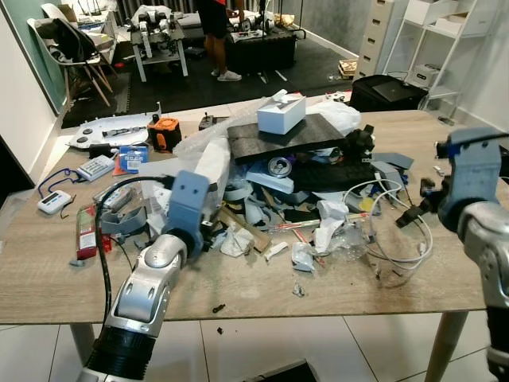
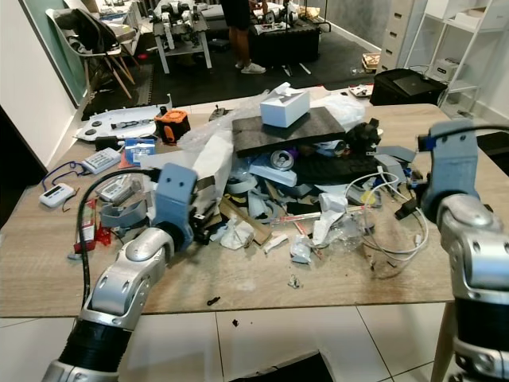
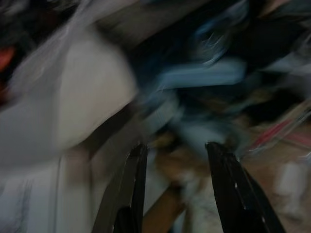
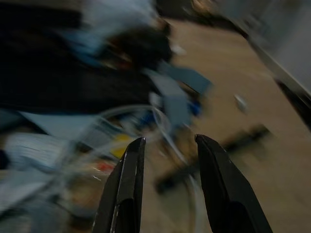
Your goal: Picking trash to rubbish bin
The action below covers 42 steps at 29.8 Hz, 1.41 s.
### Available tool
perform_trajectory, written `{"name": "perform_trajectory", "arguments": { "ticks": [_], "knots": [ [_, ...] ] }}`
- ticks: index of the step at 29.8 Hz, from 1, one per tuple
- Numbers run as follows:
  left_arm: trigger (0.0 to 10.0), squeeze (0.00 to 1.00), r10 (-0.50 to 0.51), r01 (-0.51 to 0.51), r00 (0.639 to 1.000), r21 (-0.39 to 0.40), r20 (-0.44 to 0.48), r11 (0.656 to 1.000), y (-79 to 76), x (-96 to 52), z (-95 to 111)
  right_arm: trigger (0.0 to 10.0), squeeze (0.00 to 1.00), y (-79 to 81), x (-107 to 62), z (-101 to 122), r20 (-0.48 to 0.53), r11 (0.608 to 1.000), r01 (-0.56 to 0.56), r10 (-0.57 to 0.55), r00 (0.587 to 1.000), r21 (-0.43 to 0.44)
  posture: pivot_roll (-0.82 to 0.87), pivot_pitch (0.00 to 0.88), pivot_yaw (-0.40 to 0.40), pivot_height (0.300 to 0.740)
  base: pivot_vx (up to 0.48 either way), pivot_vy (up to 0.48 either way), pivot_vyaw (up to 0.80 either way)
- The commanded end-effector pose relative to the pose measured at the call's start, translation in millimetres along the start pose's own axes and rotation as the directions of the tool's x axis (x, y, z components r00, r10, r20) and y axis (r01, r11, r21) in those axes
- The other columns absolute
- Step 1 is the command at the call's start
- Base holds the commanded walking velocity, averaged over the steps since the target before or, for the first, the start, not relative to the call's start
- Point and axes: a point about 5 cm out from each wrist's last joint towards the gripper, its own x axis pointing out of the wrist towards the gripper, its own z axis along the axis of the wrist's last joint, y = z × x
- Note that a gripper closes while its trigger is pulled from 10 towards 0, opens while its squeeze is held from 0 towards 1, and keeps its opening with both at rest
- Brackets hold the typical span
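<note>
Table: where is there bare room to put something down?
The table is bare along its near edge, between the left gripper and the white cable, and at its far right corner. The middle trash pile is crowded.

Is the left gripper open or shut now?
Open. In the left wrist view, the left gripper's two black fingers stand apart with blurred trash showing between them.

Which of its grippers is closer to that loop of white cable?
The right gripper: its tips sit at the white cable's far-right edge. The left gripper is across the pile, by crumpled paper.
</note>
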Motion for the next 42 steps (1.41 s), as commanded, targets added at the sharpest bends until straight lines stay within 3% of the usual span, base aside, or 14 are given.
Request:
{"name": "perform_trajectory", "arguments": {
  "ticks": [1, 2, 3, 7, 15, 17, 19, 20, 23, 28, 29, 30, 38, 42],
  "knots": [
    [10.0, 0.0, -0.103, 0.101, 0.994, 0.054, 0.036, 0.993, -7.9, 1.9, 13, 10.0, 0.42, 8.9, 3.9, -5, 0.022, 0.988, -0.15, 0.149, 0.989, 0.025, 0.06, 0.033, 0.086, 0.74, 0.0, 0.0, 0.0],
    [10.0, 0.0, -0.103, 0.101, 0.994, 0.054, 0.036, 0.993, -7.9, 1.9, 13, 10.0, 0.42, 8.9, 3.9, -5, 0.022, 0.988, -0.15, 0.149, 0.989, 0.025, 0.06, 0.033, 0.086, 0.74, 0.0, 0.0, 0.0],
    [10.0, 0.0, -0.122, 0.119, 0.991, 0.062, 0.048, 0.991, -9.7, 4.0, 18, 10.0, 1.0, 9.7, 6.0, -7, 0.042, 0.98, -0.191, 0.189, 0.981, 0.062, 0.07, 0.041, 0.079, 0.74, 0.0, 0.0, 0.0],
    [10.0, 0.0, -0.148, 0.139, 0.983, 0.087, 0.112, 0.987, -13.2, 10.9, 38, 10.0, 1.0, 18.7, 16.8, -20, 0.055, 0.93, -0.364, 0.367, 0.929, -0.06, 0.1, 0.064, 0.054, 0.74, 0.0, 0.0, 0.0],
    [10.0, 0.0, -0.214, 0.201, 0.967, 0.099, 0.137, 0.975, -18.6, 3.8, 50, 10.0, 1.0, 28.2, 26.2, -26, 0.015, 0.865, -0.487, 0.492, 0.87, -0.118, 0.13, 0.124, 0.031, 0.74, 0.0, 0.0, 0.0],
    [10.0, 0.0, -0.25, 0.237, 0.959, 0.107, 0.131, 0.966, -21.9, -1.8, 51, 10.0, 1.0, 29.2, 25.1, -29, -0.027, 0.811, -0.562, 0.566, 0.824, -0.161, 0.14, 0.148, 0.024, 0.74, 0.0, 0.0, 0.0],
    [10.0, 0.0, -0.26, 0.247, 0.957, 0.113, 0.127, 0.962, -22.8, -3.2, 51, 10.0, 1.0, 28.2, 25.1, -30, -0.049, 0.798, -0.574, 0.576, 0.816, -0.182, 0.14, 0.148, 0.024, 0.74, 0.0, 0.0, 0.0],
    [10.0, 0.0, -0.276, 0.262, 0.953, 0.118, 0.121, 0.958, -24.0, -5.8, 51, 10.0, 1.0, 24.9, 25.3, -29, -0.083, 0.767, -0.608, 0.605, 0.792, -0.207, 0.15, 0.156, 0.022, 0.74, 0.0, 0.0, 0.0],
    [10.0, 0.0, -0.286, 0.272, 0.95, 0.12, 0.123, 0.955, -25.2, -7.6, 53, 10.0, 1.0, 16.2, 25.1, -26, -0.13, 0.752, -0.617, 0.605, 0.786, -0.233, 0.15, 0.16, 0.019, 0.74, 0.0, 0.0, 0.0],
    [10.0, 0.0, -0.294, 0.28, 0.948, 0.119, 0.121, 0.953, -26.1, -9.0, 54, 10.0, 1.0, 3.2, 26.4, -18, -0.147, 0.761, -0.598, 0.58, 0.801, -0.252, 0.15, 0.158, 0.024, 0.74, 0.0, 0.0, 0.0],
    [10.0, 0.0, -0.297, 0.283, 0.948, 0.119, 0.116, 0.952, -26.2, -9.3, 54, 10.0, 0.67, -4.0, 26.0, -12, -0.145, 0.771, -0.588, 0.571, 0.808, -0.245, 0.14, 0.157, 0.027, 0.74, 0.0, 0.0, 0.0],
    [10.0, 0.0, -0.308, 0.296, 0.945, 0.112, 0.114, 0.949, -27.5, -9.2, 55, 10.0, 0.0, -19.0, 19.2, 4, -0.137, 0.778, -0.598, 0.582, 0.801, -0.191, 0.14, 0.161, 0.033, 0.74, 0.0, 0.0, 0.0],
    [10.0, 0.0, -0.319, 0.309, 0.941, 0.1, 0.111, 0.946, -28.0, -8.4, 56, 10.0, 0.0, -30.8, 6.1, 13, -0.148, 0.738, -0.662, 0.646, 0.749, -0.128, 0.14, 0.161, 0.04, 0.74, 0.0, 0.0, 0.0],
    [10.0, 0.0, -0.348, 0.339, 0.932, 0.095, 0.104, 0.936, -32.9, -8.5, 56, 10.0, 0.0, -39.2, -10.4, -12, -0.275, 0.693, -0.721, 0.691, 0.668, -0.009, 0.14, 0.161, 0.04, 0.74, 0.0, 0.0, 0.0]
  ]
}}
